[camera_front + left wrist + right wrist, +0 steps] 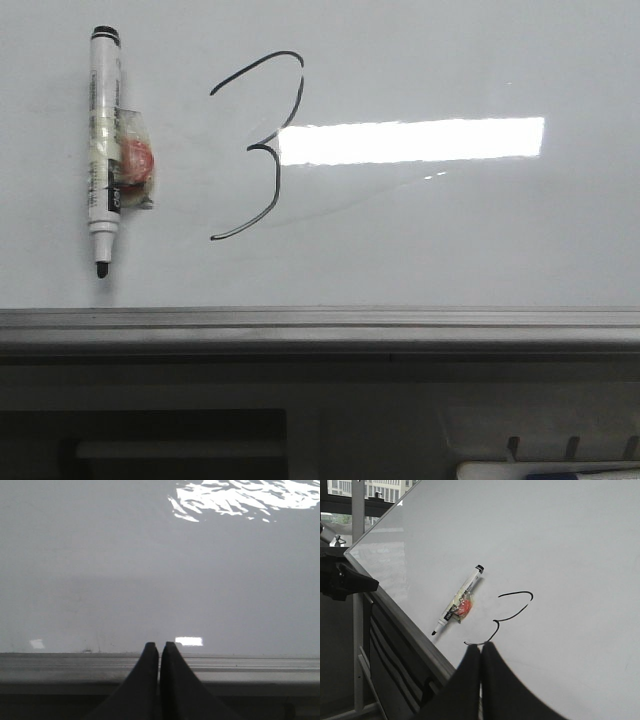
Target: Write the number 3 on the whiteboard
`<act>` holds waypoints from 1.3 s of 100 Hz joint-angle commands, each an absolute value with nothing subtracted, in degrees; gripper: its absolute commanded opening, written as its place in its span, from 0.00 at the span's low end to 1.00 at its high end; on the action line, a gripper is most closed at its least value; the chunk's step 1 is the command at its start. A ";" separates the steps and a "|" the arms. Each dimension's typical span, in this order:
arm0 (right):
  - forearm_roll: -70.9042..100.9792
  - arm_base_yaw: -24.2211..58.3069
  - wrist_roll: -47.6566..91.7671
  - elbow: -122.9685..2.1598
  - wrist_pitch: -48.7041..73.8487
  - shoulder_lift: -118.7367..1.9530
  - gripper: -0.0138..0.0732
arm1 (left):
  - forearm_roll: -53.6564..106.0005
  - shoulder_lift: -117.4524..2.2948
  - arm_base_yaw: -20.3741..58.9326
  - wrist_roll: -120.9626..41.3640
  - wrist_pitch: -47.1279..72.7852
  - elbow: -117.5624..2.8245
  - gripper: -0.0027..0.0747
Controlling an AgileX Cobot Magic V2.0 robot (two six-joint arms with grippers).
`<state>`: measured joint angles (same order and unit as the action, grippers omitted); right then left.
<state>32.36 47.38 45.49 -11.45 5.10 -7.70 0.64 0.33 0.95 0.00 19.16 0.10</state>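
Front view: the number 3 is drawn on the whiteboard, just right of a marker pen stuck uncapped to it. Both grippers' jaws are clenched, grasping nothing: left gripper, right gripper.

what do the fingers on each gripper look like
Both pairs look alike. The left gripper has two matte black fingers, broad at the base and tapering to narrow rounded tips. The right gripper has the same black, smooth, tapered fingers. No cables or markings show.

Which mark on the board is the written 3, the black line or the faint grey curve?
The black line: the number 3, crisp and angular, right of the marker pen. The grey curve is a faint smear.
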 commanded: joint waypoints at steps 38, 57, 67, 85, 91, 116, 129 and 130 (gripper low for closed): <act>32.52 47.01 45.43 -12.94 1.06 -8.06 0.10 | 1.16 1.70 0.81 0.00 16.16 0.68 0.01; 32.52 47.01 45.20 -12.94 0.00 -8.06 0.10 | 1.16 1.70 0.81 0.00 16.16 0.68 0.01; 29.54 47.01 39.76 -12.94 0.00 -8.06 0.10 | 1.16 1.70 0.81 0.00 16.16 0.68 0.01; 7.11 47.01 16.29 -12.94 0.00 -8.06 0.10 | 1.16 1.70 0.81 0.00 16.16 0.68 0.01; 3.69 47.01 12.87 -12.94 0.00 -8.06 0.10 | 1.16 1.70 0.81 0.00 16.16 0.68 0.01; 1.94 35.41 12.08 -12.94 0.64 -8.06 0.10 | 1.16 1.70 0.81 0.00 16.16 0.68 0.01; 1.94 23.44 12.08 -12.94 2.49 -8.06 0.10 | 1.16 1.70 0.81 0.00 16.16 0.68 0.01; 1.94 22.78 12.08 -12.94 2.66 -8.06 0.10 | 1.16 1.70 0.81 0.00 16.16 0.68 0.01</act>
<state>2.56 29.75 12.48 -11.45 5.40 -7.70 0.72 0.33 0.95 0.00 19.16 0.10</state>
